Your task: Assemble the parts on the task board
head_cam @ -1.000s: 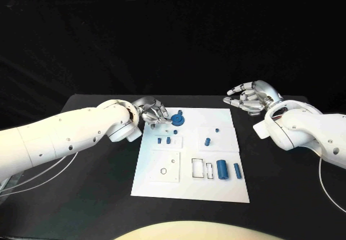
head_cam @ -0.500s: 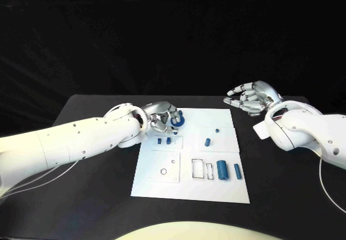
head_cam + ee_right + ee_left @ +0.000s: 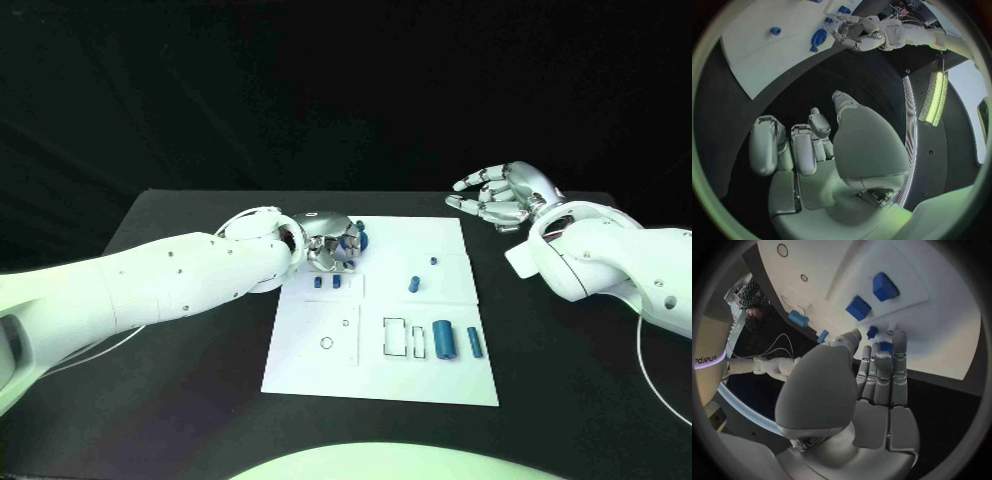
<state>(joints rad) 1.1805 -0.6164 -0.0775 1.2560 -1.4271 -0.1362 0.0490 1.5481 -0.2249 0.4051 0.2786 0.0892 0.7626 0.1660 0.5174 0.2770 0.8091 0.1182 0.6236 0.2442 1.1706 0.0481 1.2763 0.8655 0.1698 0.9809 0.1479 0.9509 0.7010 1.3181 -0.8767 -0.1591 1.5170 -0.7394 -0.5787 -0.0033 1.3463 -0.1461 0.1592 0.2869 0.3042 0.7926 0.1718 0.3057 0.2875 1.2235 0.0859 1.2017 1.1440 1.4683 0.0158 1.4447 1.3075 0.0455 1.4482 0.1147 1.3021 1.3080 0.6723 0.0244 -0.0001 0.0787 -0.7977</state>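
Presently the left robot hand (image 3: 332,243) sits over the far left corner of the task board (image 3: 433,375), fingers curled down around a round blue part (image 3: 359,239) there; the left wrist view shows fingertips (image 3: 893,331) at small blue pieces, but whether the part is actually pinched cannot be told. Judged purpose: seating or gripping that piece in its socket. The right robot hand (image 3: 498,196) hangs above the black worktop (image 3: 188,330) off the board's far right corner, fingers loosely spread and empty, evidently parked clear. Remaining parts lie on the board: two small blocks (image 3: 327,283), a peg (image 3: 414,283), and two cylinders (image 3: 446,340) beside outlined slots near the front edge.
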